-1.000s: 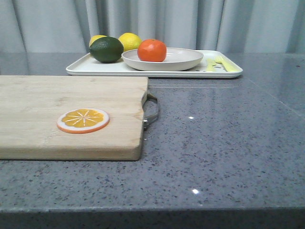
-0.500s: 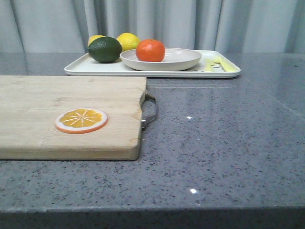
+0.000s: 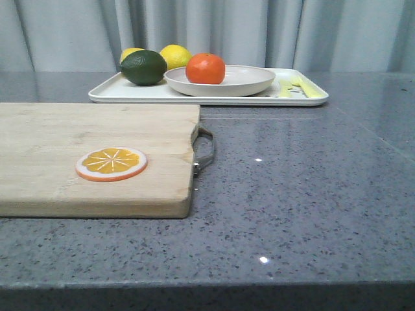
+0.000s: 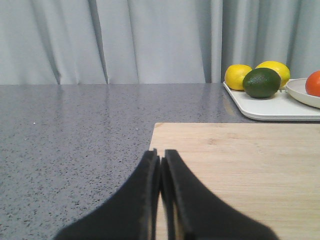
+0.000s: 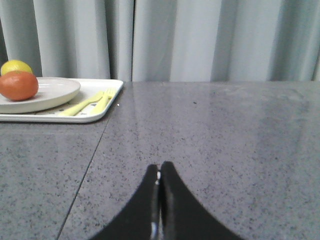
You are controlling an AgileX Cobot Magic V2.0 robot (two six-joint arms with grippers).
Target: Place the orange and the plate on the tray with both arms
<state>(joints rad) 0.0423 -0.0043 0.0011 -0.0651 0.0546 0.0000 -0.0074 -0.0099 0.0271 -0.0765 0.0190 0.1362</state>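
Resting: orange in plate on tray; wrist views alone show left pincer, right pincer clenched

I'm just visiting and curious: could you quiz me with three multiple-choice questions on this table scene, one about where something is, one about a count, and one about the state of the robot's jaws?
1. Where does the orange sit?
A. On the cutting board
B. In the plate on the tray
C. On the bare table

2. How many yellow lemons are on the tray?
A. One
B. Two
C. Four

3. How do the jaws of the left gripper and right gripper stand?
A. Both shut, holding nothing
B. Both wide open
C. Each gripping a fruit

Answers:
1 B: the orange rests in the plate, which stands on the tray.
2 B: two lemons sit behind the green lime.
3 A: each wrist view shows the jaws pressed together, empty.
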